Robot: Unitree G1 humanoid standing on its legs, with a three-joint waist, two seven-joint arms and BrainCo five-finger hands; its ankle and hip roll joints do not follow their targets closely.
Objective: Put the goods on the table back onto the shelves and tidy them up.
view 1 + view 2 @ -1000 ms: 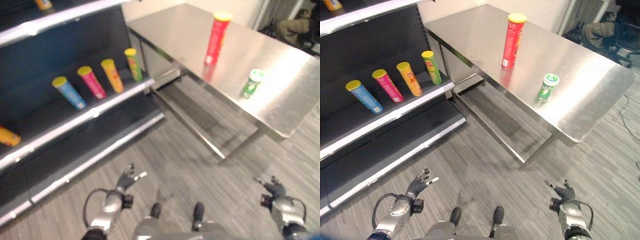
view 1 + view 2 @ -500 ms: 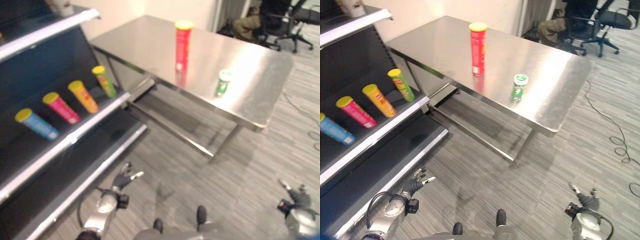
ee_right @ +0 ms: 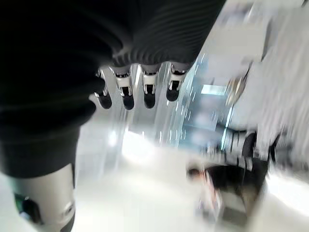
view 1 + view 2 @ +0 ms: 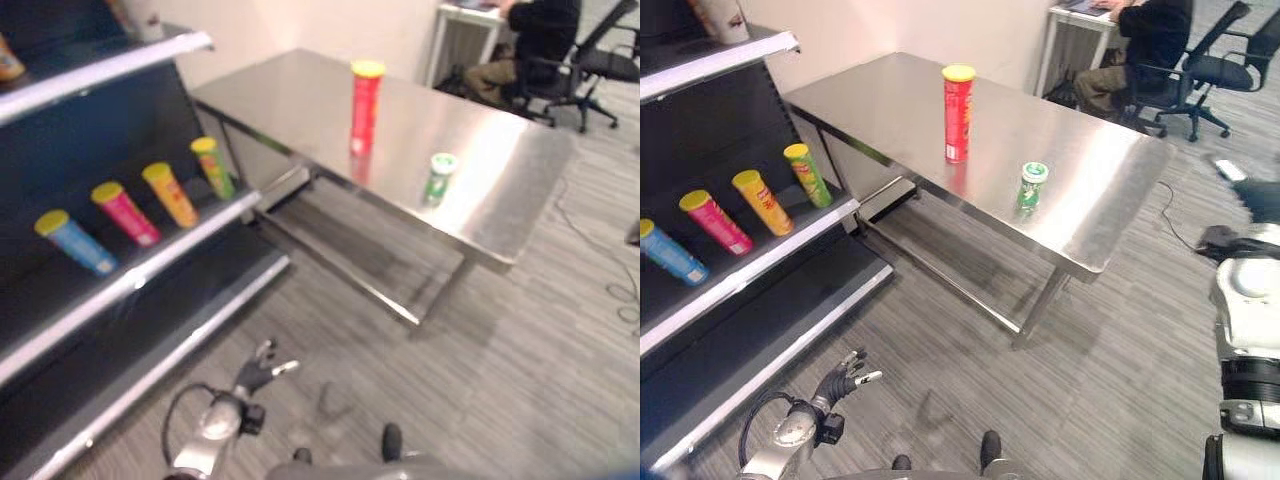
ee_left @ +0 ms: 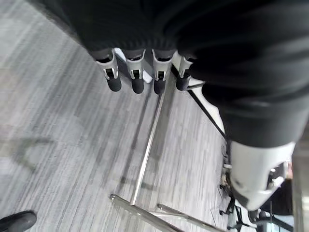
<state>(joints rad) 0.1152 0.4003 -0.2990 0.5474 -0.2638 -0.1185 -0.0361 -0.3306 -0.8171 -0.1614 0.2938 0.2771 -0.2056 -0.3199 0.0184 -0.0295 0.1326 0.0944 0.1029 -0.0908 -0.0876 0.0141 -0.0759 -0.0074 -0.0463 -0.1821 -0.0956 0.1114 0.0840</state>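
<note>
The tabletop [image 4: 1095, 190] is bare brushed metal, smooth and glossy, throwing back bright glare and faint reflections of the red can [image 4: 958, 100] and the green can [image 4: 1032, 186] standing on it. Both cans look smooth with glossy printed wraps and plastic-looking lids. Beside the tabletop, the shelves [image 4: 750, 275] have matt dark boards with shiny metal edges. The floor [image 4: 1110, 380] looks matt, grey and streaked like wood grain.

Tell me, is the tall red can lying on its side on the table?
No, the tall red can stands upright on the table.
</note>
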